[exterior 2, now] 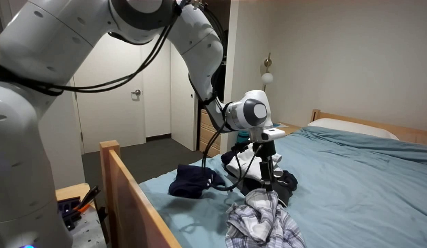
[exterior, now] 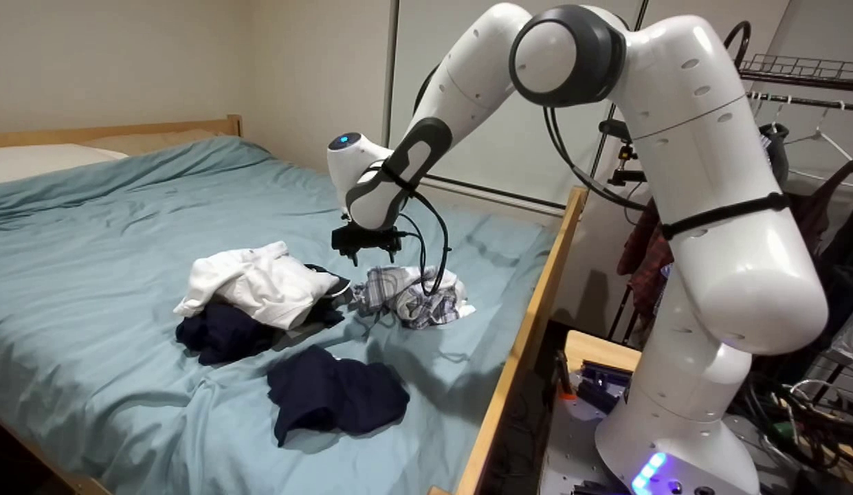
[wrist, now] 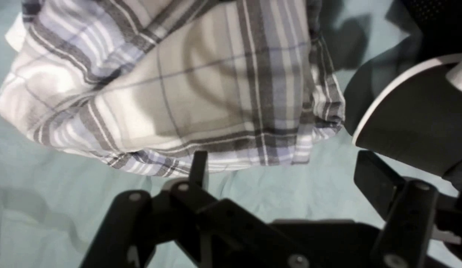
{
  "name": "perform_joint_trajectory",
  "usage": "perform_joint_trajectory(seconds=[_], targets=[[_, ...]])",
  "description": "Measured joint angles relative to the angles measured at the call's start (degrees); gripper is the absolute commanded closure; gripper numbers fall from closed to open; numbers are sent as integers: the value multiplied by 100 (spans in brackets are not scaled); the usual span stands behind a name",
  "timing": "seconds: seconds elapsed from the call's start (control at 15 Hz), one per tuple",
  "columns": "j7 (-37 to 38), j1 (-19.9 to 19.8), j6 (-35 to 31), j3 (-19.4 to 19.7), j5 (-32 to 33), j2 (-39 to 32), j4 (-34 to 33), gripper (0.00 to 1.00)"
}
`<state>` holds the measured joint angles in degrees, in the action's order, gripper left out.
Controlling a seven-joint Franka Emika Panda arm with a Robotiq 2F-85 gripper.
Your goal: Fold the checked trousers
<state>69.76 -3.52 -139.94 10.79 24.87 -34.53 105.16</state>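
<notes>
Wrist view: gripper (wrist: 286,171) sits at btm, fingers (wrist: 197,169) wide apart w/ blue sheet (wrist: 290,193) btwn. Checked trousers (wrist: 216,93) lie bunched, upper L to ctr; dark cloth (wrist: 405,123) w/ white edge, far R.

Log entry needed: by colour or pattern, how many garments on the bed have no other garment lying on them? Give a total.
Checked: 1 (the checked trousers)
White: 1 (the white garment)
Navy: 1 (the navy garment lying apart)
Total: 3
Not counted: the dark clothing partly under the white garment.
</notes>
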Motion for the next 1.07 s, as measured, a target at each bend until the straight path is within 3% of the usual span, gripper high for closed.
perform_joint_trajectory(seconds=[0.33,0.67,1.0,1.07], targets=[[-734,122,922,16,-183,-202,-500,0],[-1004,125,934,52,-196,-766,-1087,0],[-1024,157,936,107,-451,-881,-1100,0],[-1030,158,948,107,-518,-916,-1100,6]])
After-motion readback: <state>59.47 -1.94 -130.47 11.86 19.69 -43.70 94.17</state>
